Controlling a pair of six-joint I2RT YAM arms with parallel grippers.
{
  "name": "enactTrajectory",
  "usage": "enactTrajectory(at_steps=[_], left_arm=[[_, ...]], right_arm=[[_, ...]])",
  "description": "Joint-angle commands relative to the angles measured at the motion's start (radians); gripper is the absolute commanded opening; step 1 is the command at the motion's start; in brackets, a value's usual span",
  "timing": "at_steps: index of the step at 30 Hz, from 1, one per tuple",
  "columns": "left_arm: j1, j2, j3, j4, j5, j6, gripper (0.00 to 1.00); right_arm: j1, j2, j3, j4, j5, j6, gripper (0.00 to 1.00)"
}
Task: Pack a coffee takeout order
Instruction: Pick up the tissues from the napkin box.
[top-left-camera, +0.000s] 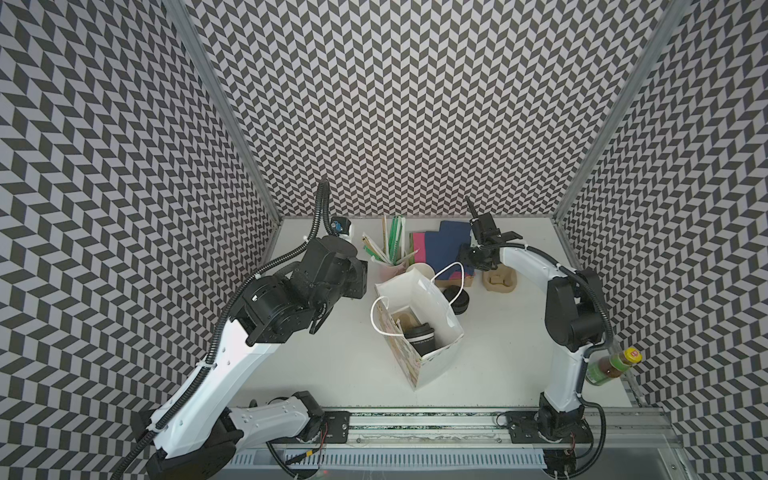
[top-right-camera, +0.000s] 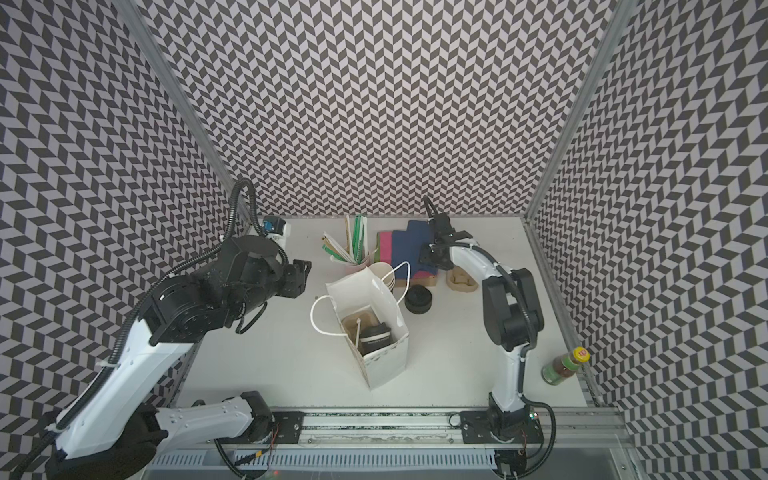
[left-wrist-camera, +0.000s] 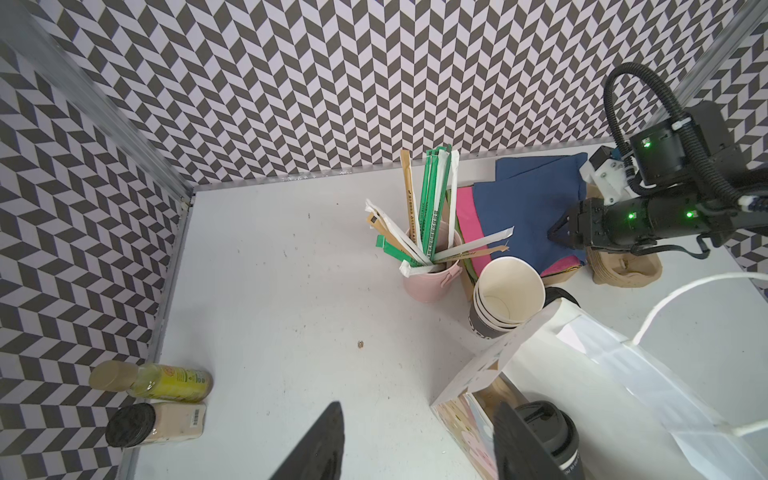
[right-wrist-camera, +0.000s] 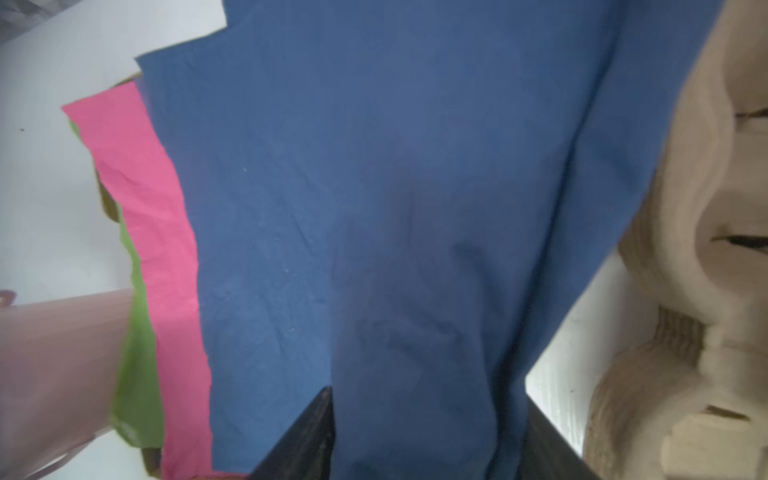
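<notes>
The right end effector (right-wrist-camera: 428, 395) sits low over the navy napkin (right-wrist-camera: 374, 208) at the back of the worktop (top-left-camera: 332, 374). Its 2 fingers (right-wrist-camera: 307, 436) stand a middling width apart and the blue sheet fills the gap between them. Whether the tips press on the sheet I cannot tell.

The navy napkin lies on top of a fanned pile, with a pink napkin (right-wrist-camera: 158, 249) showing under 1 edge and a green napkin (right-wrist-camera: 137, 353) under that. Touching the pile's other side is a stack of spare carriers (top-left-camera: 498, 282). In front of the pile are a stack of black lids (top-right-camera: 417, 299) and a stack of lidless cups (left-wrist-camera: 507, 295). Just beside these cups stands a pink mug (left-wrist-camera: 428, 282) full of wrapped straws.

The left end effector (left-wrist-camera: 417, 407) hangs above bare worktop just beside the white paper bag (top-right-camera: 386, 291), on the robot's left of it. Its 2 fingers are moderately spread and hold nothing.

The bag stands open in the middle of the worktop. Inside it the cup (top-right-camera: 374, 336), dark with a black lid, sits in the carrier (top-right-camera: 353, 322), whose other pocket shows beside it.

A bottle (top-left-camera: 611, 365) stands near the right arm's base. Another bottle and a jar stand by the left wall.
</notes>
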Motion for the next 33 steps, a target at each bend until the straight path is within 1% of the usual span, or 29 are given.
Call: enactTrajectory(at_steps=[1, 2, 5, 6, 9, 10, 14, 18, 20, 24, 27, 29, 31, 33], left_arm=[[-0.007, -0.017, -0.013, 0.007, -0.025, 0.0, 0.58], [-0.006, -0.017, -0.013, 0.007, -0.025, 0.0, 0.58], [-0.007, -0.023, -0.021, 0.014, -0.025, 0.0, 0.58], [-0.007, -0.025, -0.027, 0.018, -0.025, 0.0, 0.58], [-0.007, -0.027, -0.023, 0.02, -0.029, 0.0, 0.58], [-0.007, -0.026, -0.019, 0.019, -0.03, 0.0, 0.58], [-0.007, -0.036, -0.008, 0.017, -0.045, 0.0, 0.58], [-0.006, -0.043, 0.003, 0.017, -0.052, 0.0, 0.58], [-0.007, -0.052, 0.003, 0.024, -0.06, 0.0, 0.58], [-0.006, -0.067, 0.003, 0.041, -0.076, 0.0, 0.58], [-0.006, -0.084, -0.002, 0.062, -0.092, 0.0, 0.58], [-0.006, -0.098, -0.008, 0.081, -0.098, 0.012, 0.58], [-0.006, -0.111, -0.016, 0.104, -0.1, 0.029, 0.58], [-0.006, -0.121, -0.023, 0.124, -0.104, 0.035, 0.58]], right_arm=[[-0.001, -0.046, -0.02, 0.079, -0.036, -0.009, 0.47], [-0.001, -0.061, -0.024, 0.086, -0.039, -0.012, 0.43], [-0.001, -0.086, -0.034, 0.09, -0.046, -0.02, 0.25], [0.0, -0.089, -0.035, 0.088, -0.047, -0.022, 0.18], [-0.001, -0.115, -0.031, 0.072, -0.037, -0.027, 0.02], [-0.001, -0.131, -0.03, 0.071, -0.033, -0.026, 0.0], [-0.004, -0.207, -0.029, 0.082, -0.027, -0.029, 0.0], [-0.006, -0.266, -0.025, 0.075, -0.057, -0.025, 0.0], [-0.01, -0.317, -0.032, 0.094, -0.074, -0.021, 0.0], [-0.013, -0.441, -0.024, 0.121, -0.066, 0.001, 0.0], [-0.014, -0.563, -0.05, 0.187, -0.125, -0.012, 0.0], [-0.014, -0.657, -0.08, 0.26, -0.193, -0.022, 0.0], [-0.013, -0.715, -0.063, 0.266, -0.226, -0.017, 0.0], [-0.013, -0.748, -0.036, 0.264, -0.304, -0.006, 0.0]])
